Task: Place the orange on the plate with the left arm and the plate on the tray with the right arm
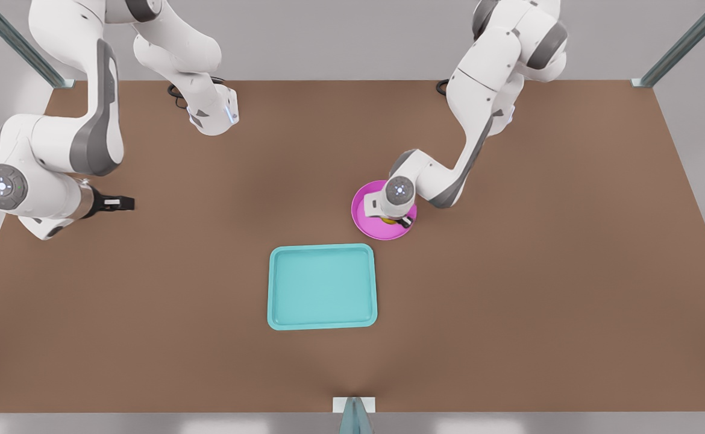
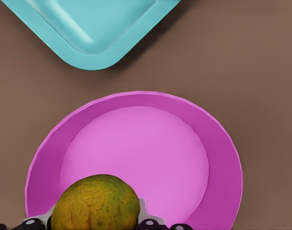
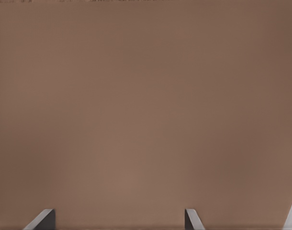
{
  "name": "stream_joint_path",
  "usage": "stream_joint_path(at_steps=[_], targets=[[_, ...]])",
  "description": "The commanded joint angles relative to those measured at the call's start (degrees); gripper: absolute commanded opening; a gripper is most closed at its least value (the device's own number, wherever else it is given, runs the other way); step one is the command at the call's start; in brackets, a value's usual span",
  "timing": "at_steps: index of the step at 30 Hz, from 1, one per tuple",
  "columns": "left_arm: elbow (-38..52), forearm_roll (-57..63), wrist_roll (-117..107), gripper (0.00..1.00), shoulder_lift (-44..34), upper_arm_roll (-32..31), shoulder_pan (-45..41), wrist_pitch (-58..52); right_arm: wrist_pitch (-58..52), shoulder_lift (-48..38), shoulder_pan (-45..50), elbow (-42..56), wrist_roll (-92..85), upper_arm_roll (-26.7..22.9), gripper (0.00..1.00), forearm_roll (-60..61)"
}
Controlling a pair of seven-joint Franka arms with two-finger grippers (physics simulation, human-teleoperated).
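Observation:
The yellow-orange, rough-skinned orange (image 2: 95, 203) sits between the fingers of my left gripper (image 2: 91, 223), which is shut on it. It hangs just over the near part of the magenta-pink plate (image 2: 136, 148). In the front view this gripper (image 1: 397, 220) is over the plate (image 1: 361, 211) at the table's middle right, and a sliver of the orange (image 1: 388, 220) peeks out under the wrist. The turquoise tray (image 1: 322, 287) lies on the table a short way in front of the plate; one corner of the tray (image 2: 95, 55) appears in the left wrist view. My right gripper (image 1: 120, 204) waits open at the front view's left, its fingertips (image 3: 43, 219) wide apart over bare table.
The brown table (image 1: 539, 271) stretches wide around the tray and plate. Metal frame posts (image 1: 681, 45) stand at the back corners, and another post (image 1: 354, 416) stands at the front edge's middle.

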Motion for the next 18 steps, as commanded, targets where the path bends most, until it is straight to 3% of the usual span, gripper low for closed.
stream_joint_path(at_steps=[1, 4, 6, 7, 8, 10, 11, 13, 15, 16, 18], targets=[[0.97, -0.60, -43.99, 1.00, 1.27, -0.32, -0.10, -4.07, -0.33, -0.03, 0.04, -0.20, -0.08, -0.02, 1.00, 0.12], [0.97, -0.52, -43.82, 1.00, 0.83, -0.23, -0.28, -7.41, -0.50, -0.12, 0.48, -0.20, 0.10, 0.07, 1.00, 0.56], [1.93, 0.10, -34.44, 1.00, -9.00, 3.71, 0.07, -30.58, 0.20, 1.54, 1.97, -0.02, 0.36, 0.68, 1.00, 6.79], [5.09, 0.62, -20.02, 1.00, -18.58, 14.60, -0.02, -48.08, 1.95, 3.22, 5.04, -0.20, 0.98, 0.77, 1.00, 10.66], [12.71, 3.69, -8.88, 1.00, -19.56, 23.64, -0.02, -58.35, 3.01, 4.88, 9.26, -0.55, 5.35, 0.77, 1.00, 10.84], [26.54, 5.20, 9.52, 1.00, -15.79, 40.63, 0.60, -62.08, 9.77, 6.82, 16.38, -4.50, 12.75, 0.86, 1.00, 14.62], [33.47, 4.85, 9.36, 1.00, -9.64, 42.04, 2.96, -61.29, 13.73, 7.08, 19.55, -6.96, 17.67, 1.03, 1.00, 17.17], [34.89, -1.57, 9.80, 1.00, -9.36, 39.67, 12.37, -59.62, 29.27, 8.58, 22.45, -14.60, 23.91, 4.29, 1.00, 22.44], [28.32, 6.95, 0.83, 1.00, -15.24, 10.06, 31.79, -46.37, 42.55, 14.11, 29.22, -15.84, 35.43, 5.69, 1.00, 24.28], [23.12, 7.22, 1.01, 1.00, -18.24, 6.89, 34.70, -38.97, 47.83, 16.49, 31.24, -15.84, 35.96, 5.87, 1.00, 28.94], [26.19, 7.22, 0.48, 1.00, -15.70, 6.89, 34.26, -45.65, 51.08, 16.67, 33.70, -16.11, 36.05, 5.87, 1.00, 32.72]])
